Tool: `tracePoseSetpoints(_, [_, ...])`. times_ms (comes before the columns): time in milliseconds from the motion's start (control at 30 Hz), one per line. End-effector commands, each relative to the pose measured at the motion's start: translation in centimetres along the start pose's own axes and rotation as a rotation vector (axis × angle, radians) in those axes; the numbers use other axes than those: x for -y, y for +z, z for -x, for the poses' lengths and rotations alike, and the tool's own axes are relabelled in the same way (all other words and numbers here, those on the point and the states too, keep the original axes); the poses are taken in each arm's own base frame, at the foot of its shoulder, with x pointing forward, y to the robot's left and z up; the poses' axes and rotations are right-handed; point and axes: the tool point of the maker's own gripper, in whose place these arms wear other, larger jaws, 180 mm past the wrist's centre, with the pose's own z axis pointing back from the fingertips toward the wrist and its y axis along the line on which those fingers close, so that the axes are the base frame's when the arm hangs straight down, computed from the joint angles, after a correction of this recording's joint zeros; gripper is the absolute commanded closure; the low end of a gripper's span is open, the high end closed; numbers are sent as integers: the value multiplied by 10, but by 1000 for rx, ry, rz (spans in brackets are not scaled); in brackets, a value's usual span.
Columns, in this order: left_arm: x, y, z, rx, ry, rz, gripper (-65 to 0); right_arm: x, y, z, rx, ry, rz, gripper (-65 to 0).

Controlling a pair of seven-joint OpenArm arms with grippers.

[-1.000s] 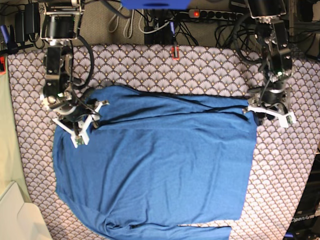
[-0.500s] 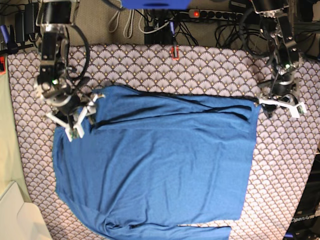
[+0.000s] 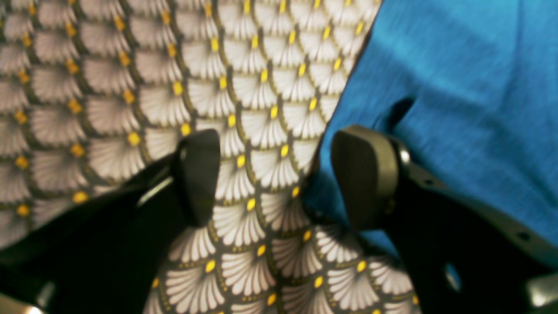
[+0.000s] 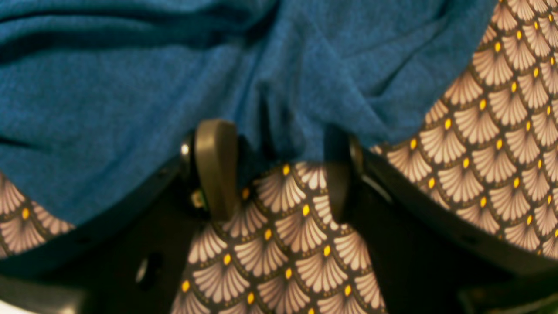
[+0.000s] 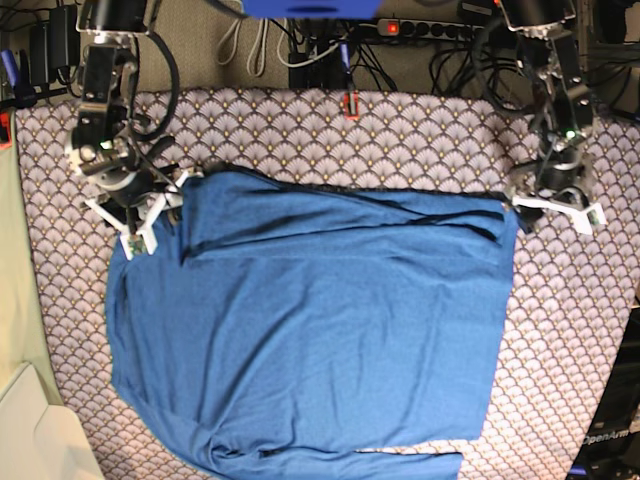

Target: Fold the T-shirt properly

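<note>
A: In the left wrist view our left claw (image 3: 274, 174) is spread, holding nothing; the shirt (image 3: 457, 87) lies at two o'clock.

B: Right wrist: our right claw (image 4: 279, 170) gapes at the shirt's (image 4: 174, 87) edge, twelve o'clock.

A: Base view: the shirt (image 5: 320, 330) spans between both, the right claw nearer.

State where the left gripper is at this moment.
In the base view the left gripper hangs at the right, just beyond the T-shirt's upper right corner, over the patterned tablecloth; its jaws are open and empty.

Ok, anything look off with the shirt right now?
The T-shirt lies mostly flat, but its folded top band runs askew, creased, and the lower hem bulges unevenly. No damage shows.
</note>
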Motion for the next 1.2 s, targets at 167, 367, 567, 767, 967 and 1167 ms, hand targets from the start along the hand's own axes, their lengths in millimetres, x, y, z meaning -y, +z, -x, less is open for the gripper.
tracePoseSetpoints(167, [22, -10, -5, 6, -54, 61, -424, 4, 3, -15, 52, 5, 8, -331])
tracePoseSetpoints(367, [40, -15, -12, 16, -58, 94, -424, 4, 3, -15, 52, 5, 8, -331])
tracePoseSetpoints(567, [42, -16, -13, 20, -50, 99, -424, 4, 3, -15, 52, 5, 8, -331])
tracePoseSetpoints(767, [44, -17, 2, -14, -30, 98, -424, 4, 3, -15, 52, 5, 8, -331])
tracePoseSetpoints(967, [41, -19, 17, -50, -18, 90, -424, 3, 3, -15, 52, 7, 6, -331])
tracePoseSetpoints(1167, [42, -17, 24, -62, -12, 91, -421, 3, 3, -15, 52, 7, 6, -331])
